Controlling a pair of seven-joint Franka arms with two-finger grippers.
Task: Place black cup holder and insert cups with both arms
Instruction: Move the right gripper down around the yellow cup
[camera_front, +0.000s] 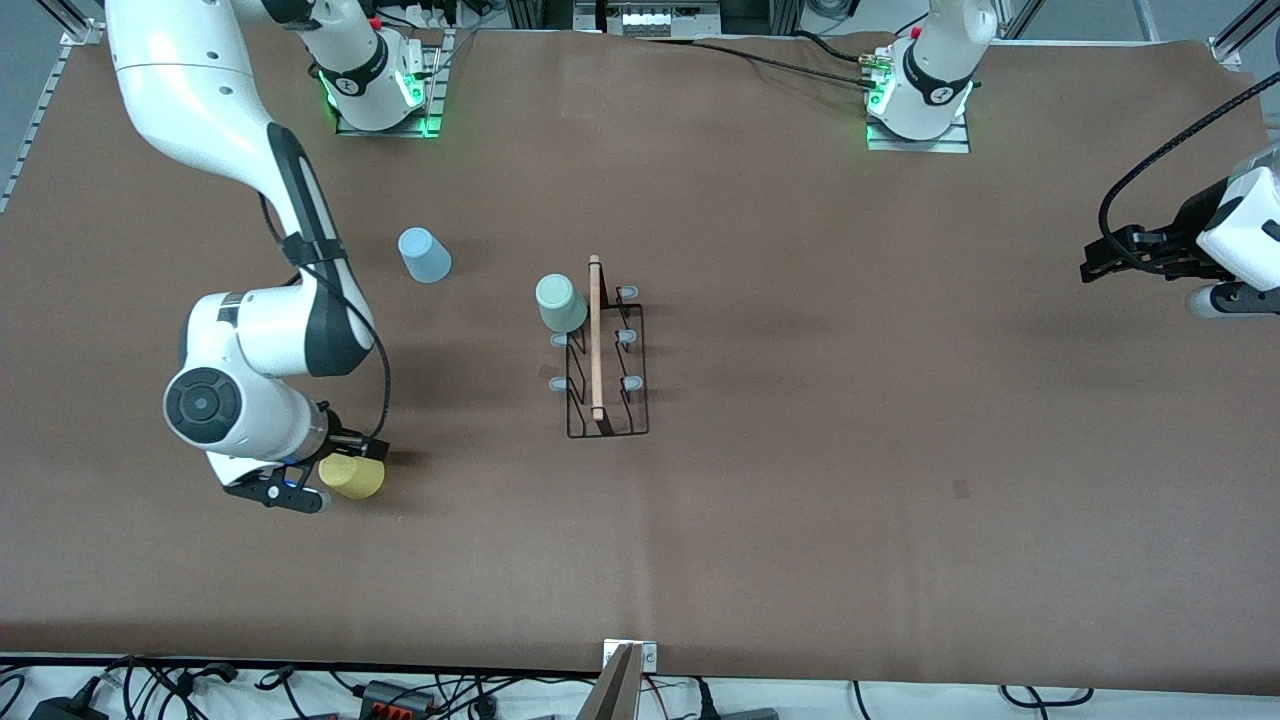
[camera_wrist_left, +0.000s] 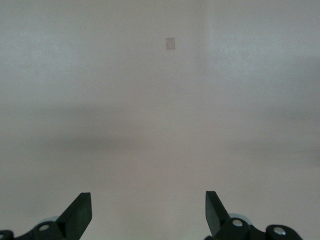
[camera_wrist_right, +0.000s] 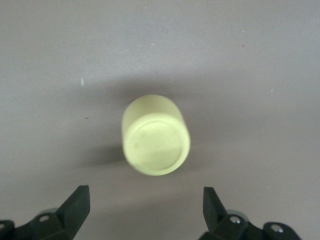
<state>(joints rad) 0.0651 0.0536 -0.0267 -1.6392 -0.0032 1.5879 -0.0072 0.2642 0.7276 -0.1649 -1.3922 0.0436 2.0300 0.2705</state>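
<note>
The rack (camera_front: 606, 362) stands mid-frame in the front view on the brown tabletop (camera_front: 850, 450), its pale rod handle running up and down the frame between the grey-tipped prongs. The mint cup (camera_front: 561, 303) sits upside down on a prong at the rack's upper corner, on the side toward the right arm's end, just beside the handle. The blue cup (camera_front: 425, 255) stands upside down on the tabletop, up and toward the right arm's end from the rack, well apart from it. The yellow cup (camera_front: 353, 476) is in the lower left of the front view, also upside down on the tabletop.

The right pincer (camera_front: 300, 490) hangs low over the yellow cup (camera_wrist_right: 156, 136); in its wrist view the two fingers (camera_wrist_right: 75, 207) are spread wide with nothing between them, the cup's base showing mid-frame above them.

The left pincer (camera_front: 1110, 258) waits at the right edge of the front view, over bare tabletop. Its wrist view shows the fingers (camera_wrist_left: 79, 212) wide apart and holding nothing.
</note>
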